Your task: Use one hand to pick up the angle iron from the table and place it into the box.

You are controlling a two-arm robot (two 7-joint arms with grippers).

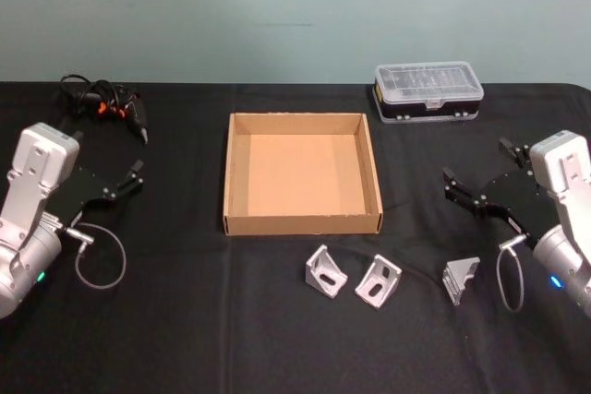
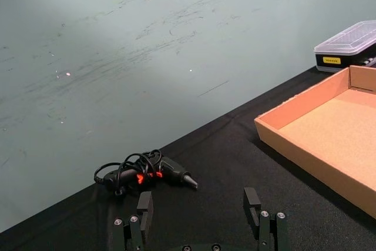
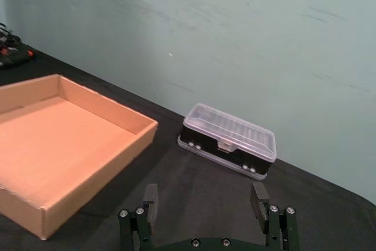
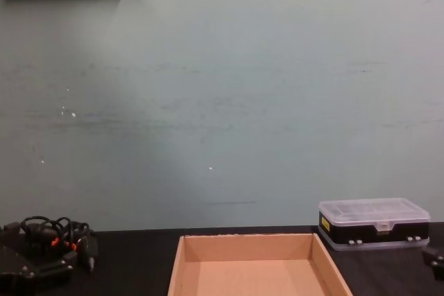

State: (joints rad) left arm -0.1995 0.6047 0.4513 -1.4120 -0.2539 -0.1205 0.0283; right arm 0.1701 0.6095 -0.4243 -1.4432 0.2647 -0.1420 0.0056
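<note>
Three silver angle irons lie on the black table (image 1: pixel 185 329) in front of the box: one (image 1: pixel 325 272) at the left, one (image 1: pixel 379 281) in the middle, one (image 1: pixel 460 279) at the right. The tan cardboard box (image 1: pixel 301 223) sits mid-table with nothing inside; its wall also shows in the wrist views (image 2: pixel 305 157) (image 3: pixel 100 171). My right gripper (image 1: pixel 477 163) (image 3: pixel 205 191) hovers open to the right of the box, behind the rightmost angle iron. At the table's left my left gripper (image 1: pixel 133 177) (image 2: pixel 198 195) is open and holds nothing.
A black plastic case with a clear lid (image 1: pixel 428 91) (image 3: pixel 228 139) stands at the back right. A tangle of black cables with orange bits (image 1: pixel 102 103) (image 2: pixel 144 171) lies at the back left. A pale green wall rises behind the table.
</note>
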